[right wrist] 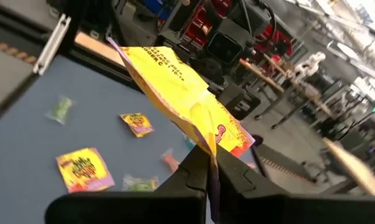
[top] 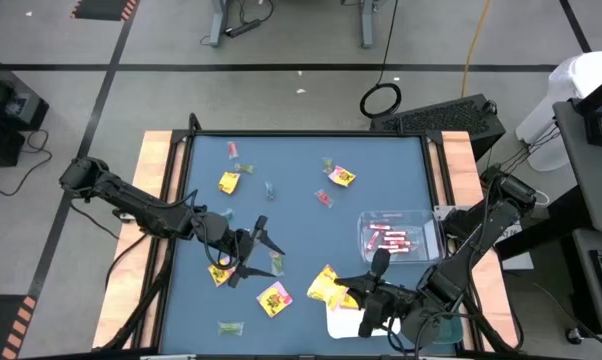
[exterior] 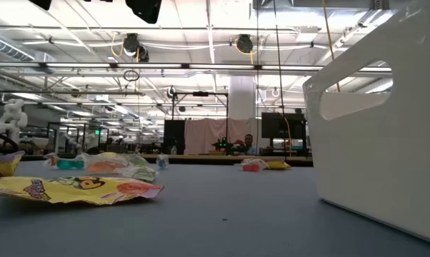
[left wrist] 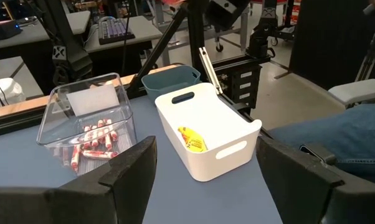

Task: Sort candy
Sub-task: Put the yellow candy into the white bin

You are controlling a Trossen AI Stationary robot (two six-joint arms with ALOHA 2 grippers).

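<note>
Candy lies scattered on the blue table: yellow packets (top: 229, 182) (top: 342, 177) (top: 274, 298) (top: 219, 272), small green pieces (top: 229, 327) and a pink piece (top: 324, 198). Another view shows one yellow packet (exterior: 72, 189) lying flat. Pink-red sticks (top: 389, 240) fill the clear tray (top: 421, 218). My left gripper (top: 258, 250) is open over the table's near left part, beside a packet, touching nothing. My right gripper (top: 349, 293) is shut on a yellow packet (top: 324, 284) at the near middle, next to the white tray (top: 339, 322). My right gripper (right wrist: 212, 168) pinches the yellow packet by one edge (right wrist: 207, 142) between its two fingers. The packet stands out beyond the fingertips, lifted clear of the table. Its free end (right wrist: 150, 59) points away from the gripper.
The white tray (left wrist: 206, 134) holds one yellow packet (left wrist: 191, 139). A teal tray (left wrist: 169, 78) stands to the right of it, and the clear tray (left wrist: 88, 118) beside it. Wooden rails (top: 156, 190) border the table left and right. The white tray's wall (exterior: 372, 121) fills the low view's right.
</note>
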